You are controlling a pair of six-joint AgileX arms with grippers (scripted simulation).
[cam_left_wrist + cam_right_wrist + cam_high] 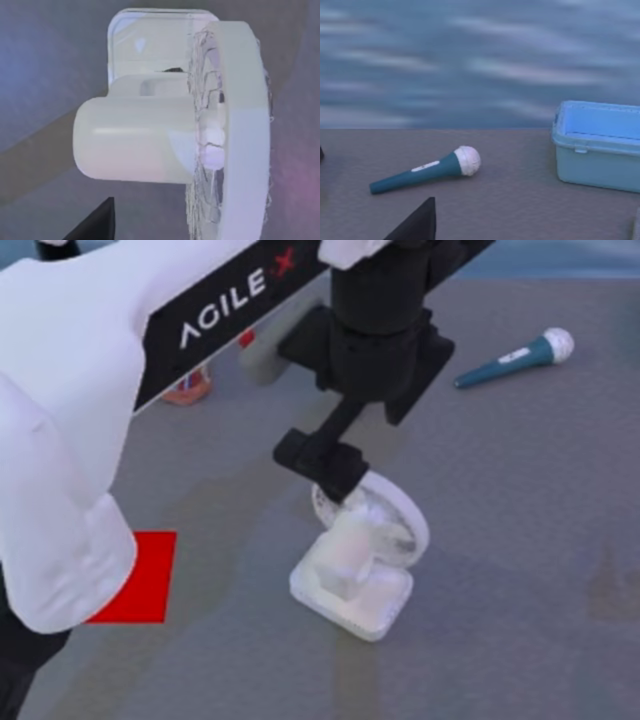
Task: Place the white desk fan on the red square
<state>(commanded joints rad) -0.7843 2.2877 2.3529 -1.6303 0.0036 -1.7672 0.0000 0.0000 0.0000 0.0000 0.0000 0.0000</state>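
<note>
Here, at the far left of the top view, the red square (140,578) lies flat on the grey table (520,570), partly hidden under the white shell of the left arm and well to the left of the left gripper (335,490). That gripper hangs down from the arm over the middle of the table, its black fingers at the top rim of the white desk fan (355,560); whether the fingers are apart or pressed on the cage cannot be told from any view. The fan stands directly under the gripper, its rounded square base on the table, well apart from the red square. In the left wrist view the fan (175,135) fills the picture: motor housing, grilled cage ring and base seen from above, with one dark fingertip at the lower edge. Farther right of the gripper and beyond it, a teal microphone (515,357) with a white head lies on the table. The right wrist view shows that microphone (427,170) and a light blue bin (597,145) near it; the right gripper itself shows only one dark tip, state unreadable.
</note>
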